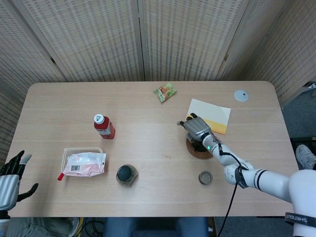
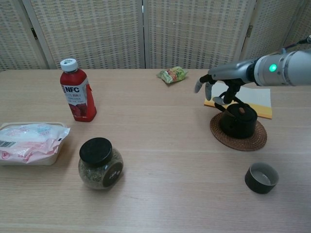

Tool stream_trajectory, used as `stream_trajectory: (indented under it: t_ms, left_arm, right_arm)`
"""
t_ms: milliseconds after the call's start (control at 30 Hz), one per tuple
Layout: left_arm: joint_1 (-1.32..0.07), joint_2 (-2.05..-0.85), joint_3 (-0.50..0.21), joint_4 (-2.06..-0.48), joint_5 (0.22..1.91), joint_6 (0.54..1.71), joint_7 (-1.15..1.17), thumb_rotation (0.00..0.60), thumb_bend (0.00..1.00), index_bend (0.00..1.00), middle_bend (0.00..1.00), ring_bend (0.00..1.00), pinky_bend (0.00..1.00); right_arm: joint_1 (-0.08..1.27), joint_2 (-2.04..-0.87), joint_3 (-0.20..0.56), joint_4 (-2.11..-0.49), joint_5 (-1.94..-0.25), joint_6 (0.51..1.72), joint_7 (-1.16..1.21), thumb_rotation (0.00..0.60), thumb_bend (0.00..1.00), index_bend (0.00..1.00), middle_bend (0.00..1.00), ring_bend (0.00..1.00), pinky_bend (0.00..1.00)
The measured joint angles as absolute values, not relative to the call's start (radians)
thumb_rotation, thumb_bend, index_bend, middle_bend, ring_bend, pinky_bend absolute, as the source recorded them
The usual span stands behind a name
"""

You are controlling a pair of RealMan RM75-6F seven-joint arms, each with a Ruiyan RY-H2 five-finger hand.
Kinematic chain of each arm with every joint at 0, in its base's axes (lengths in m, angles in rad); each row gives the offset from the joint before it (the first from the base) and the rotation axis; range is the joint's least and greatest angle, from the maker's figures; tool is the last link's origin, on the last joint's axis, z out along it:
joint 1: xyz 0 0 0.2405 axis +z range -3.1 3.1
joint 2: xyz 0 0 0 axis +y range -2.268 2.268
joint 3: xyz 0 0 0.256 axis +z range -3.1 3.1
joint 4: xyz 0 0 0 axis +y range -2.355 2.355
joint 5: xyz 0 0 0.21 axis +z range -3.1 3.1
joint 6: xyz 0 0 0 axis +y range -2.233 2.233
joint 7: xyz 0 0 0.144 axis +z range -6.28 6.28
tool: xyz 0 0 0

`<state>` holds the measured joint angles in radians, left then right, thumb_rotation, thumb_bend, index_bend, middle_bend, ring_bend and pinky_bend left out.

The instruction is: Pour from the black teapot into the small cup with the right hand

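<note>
- Nearest the robot, the left hand (image 1: 11, 178) hangs off the table's (image 2: 160, 145) front-left corner, fingers spread, holding nothing.
- Near the front edge sit a cup (image 2: 261, 177) on the right and a jar (image 2: 100, 163) left of centre (black lid on).
- At the left edge lies a tray (image 2: 30, 143) with a pink packet.
- Mid-table on the right, the teapot (image 2: 238, 120) stands upright on a coaster (image 2: 238, 134), behind the cup and well apart from it.
- Over the teapot's handle side, the right hand (image 2: 219, 85) has its fingers spread and pointing down; whether they touch the handle, I cannot tell.
- Behind the tray stands a bottle (image 2: 77, 96).
- Behind the teapot lies a card (image 2: 250, 98); further back, a snack (image 2: 172, 74) and a disc (image 1: 241, 96).
</note>
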<state>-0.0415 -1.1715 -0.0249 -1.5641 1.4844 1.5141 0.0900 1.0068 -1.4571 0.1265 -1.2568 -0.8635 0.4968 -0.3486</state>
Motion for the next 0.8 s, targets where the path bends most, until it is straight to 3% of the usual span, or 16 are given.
stream_trajectory:
  t_ms: [800]
  left_arm:
    - [-0.04,-1.178,-0.029,-1.552,1.488,1.519,0.083,0.6,0.24,0.09,0.0,0.08,0.13]
  right_arm:
    - [1.011,-1.405,0.072,-1.311,-0.845,0.55,-0.302,0.6,0.56,0.17,0.46,0.17,0.07]
